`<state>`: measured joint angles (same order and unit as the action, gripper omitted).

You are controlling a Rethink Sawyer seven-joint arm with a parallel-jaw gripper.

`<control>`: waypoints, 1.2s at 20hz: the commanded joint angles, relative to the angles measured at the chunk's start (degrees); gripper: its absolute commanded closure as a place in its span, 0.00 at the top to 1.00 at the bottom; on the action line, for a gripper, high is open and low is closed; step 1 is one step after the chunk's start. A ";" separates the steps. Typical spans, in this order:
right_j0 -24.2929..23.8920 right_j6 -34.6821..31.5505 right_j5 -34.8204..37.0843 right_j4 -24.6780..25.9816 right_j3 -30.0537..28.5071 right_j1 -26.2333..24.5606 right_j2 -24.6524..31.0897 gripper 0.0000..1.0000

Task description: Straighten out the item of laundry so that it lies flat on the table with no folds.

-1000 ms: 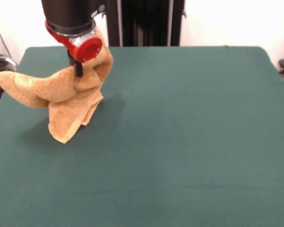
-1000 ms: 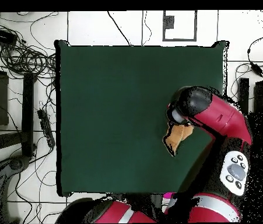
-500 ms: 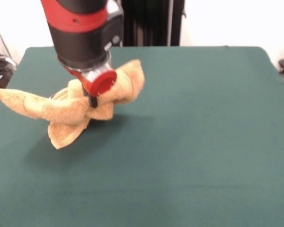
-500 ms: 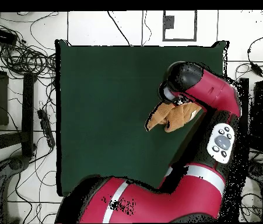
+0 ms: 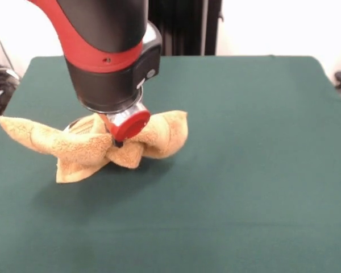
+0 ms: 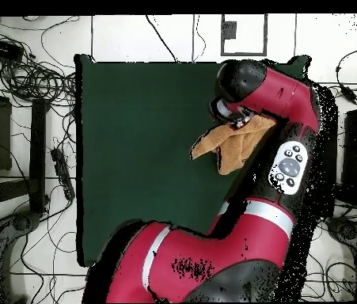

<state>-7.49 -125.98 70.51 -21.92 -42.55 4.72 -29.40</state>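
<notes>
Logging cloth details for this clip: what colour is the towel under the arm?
Orange-tan all over, the towel shows best in the front view, bunched in the gripper above the green table.

No readable text, labels, brands, numbers or signs anywhere in either view.

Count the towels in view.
1: the orange-tan towel, hanging from the gripper above the green table. None other shows.

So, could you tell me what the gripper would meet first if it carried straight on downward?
The gripper points down into the bunched towel, so it would probably press more towel first, then the table beneath. The remaining height is unclear.
</notes>
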 commanded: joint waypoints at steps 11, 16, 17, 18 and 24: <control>-2.82 -45.23 29.00 -33.47 35.84 -13.24 -17.98 0.00; -5.40 -39.20 36.77 -35.88 35.59 -12.87 -26.68 0.00; -5.43 -34.75 37.27 -31.89 33.39 -11.63 -25.66 0.00; -5.44 -29.77 38.02 -26.82 30.11 -9.77 -24.70 0.00; -3.02 -7.14 17.52 -6.86 -2.64 2.39 -12.52 0.00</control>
<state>-11.14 -146.83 96.26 -36.67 -22.68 -0.61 -48.56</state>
